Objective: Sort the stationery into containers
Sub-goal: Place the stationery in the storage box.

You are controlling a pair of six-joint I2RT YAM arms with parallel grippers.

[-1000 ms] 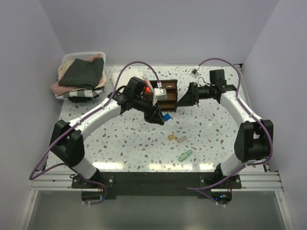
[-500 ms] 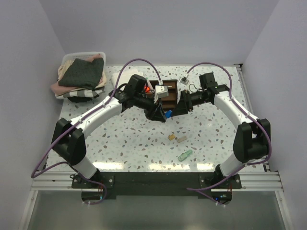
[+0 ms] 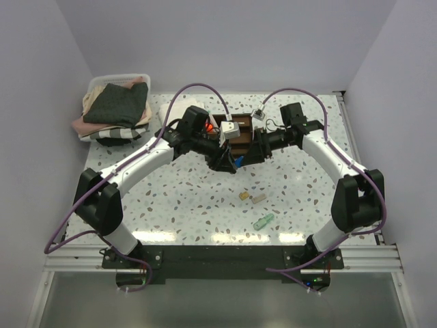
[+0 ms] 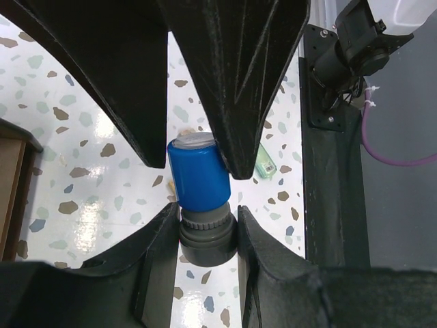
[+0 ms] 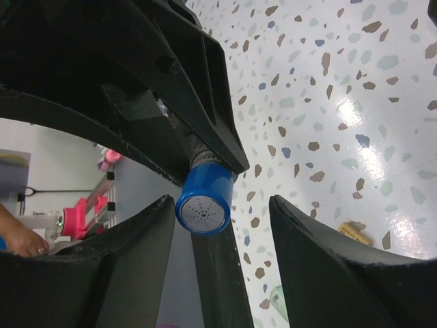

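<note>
My left gripper (image 3: 227, 162) is shut on the grey barrel of the blue-capped marker (image 4: 199, 181), held above the table just in front of the dark brown organiser (image 3: 240, 127). My right gripper (image 3: 248, 156) faces it, open, with its fingers on either side of the blue cap (image 5: 203, 199); the cap sits close to one finger. The marker shows as a blue spot in the top view (image 3: 237, 162). A tan bit (image 3: 244, 195), a pale bit (image 3: 259, 199) and a green bit (image 3: 263, 221) lie on the table nearer the front. Red and orange items stand in the organiser (image 3: 223, 128).
A white bin of folded clothes (image 3: 116, 104) stands at the back left corner. The organiser's edge shows at the left of the left wrist view (image 4: 10, 184). Walls close in the table on the left, back and right.
My right gripper has swung left and forward from beside the organiser and now straddles the marker's cap. My left gripper holds the marker in nearly the same place.
</note>
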